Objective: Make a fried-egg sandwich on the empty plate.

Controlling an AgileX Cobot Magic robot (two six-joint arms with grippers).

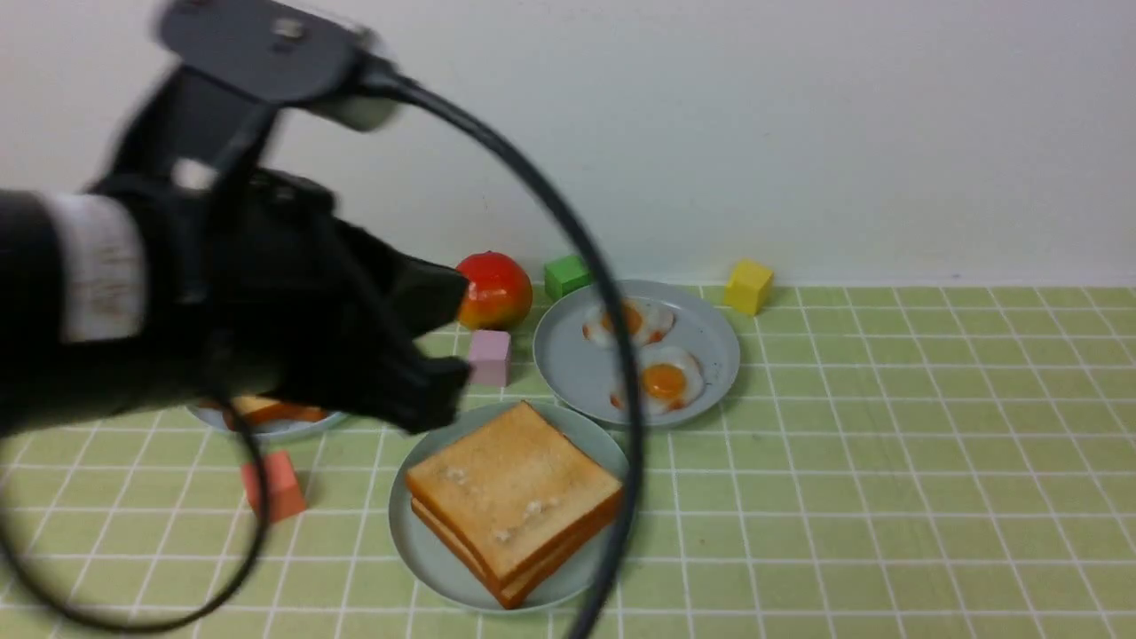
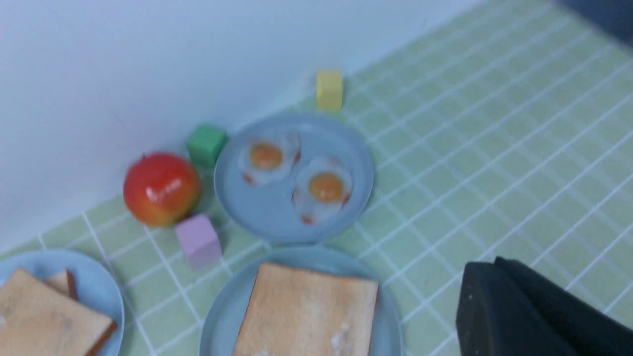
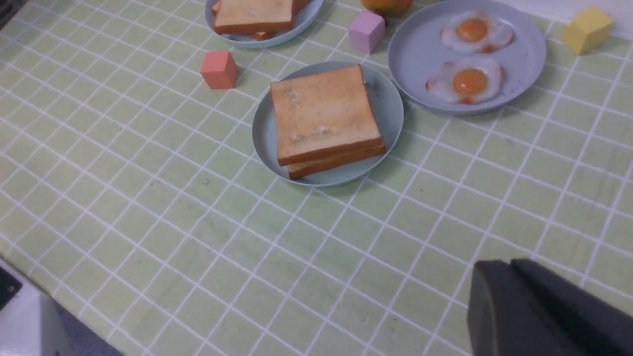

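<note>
golden toast (image 1: 513,497), two slices, on teal plate (image 1: 415,543); two eggs (image 1: 661,380) at one o'clock; left gripper (image 1: 448,344) jaws apart, right gripper (image 3: 499,306) we cannot tell.

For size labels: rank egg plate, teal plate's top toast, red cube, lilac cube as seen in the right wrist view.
1. egg plate
2. top toast
3. red cube and lilac cube: look alike, unranked.
</note>
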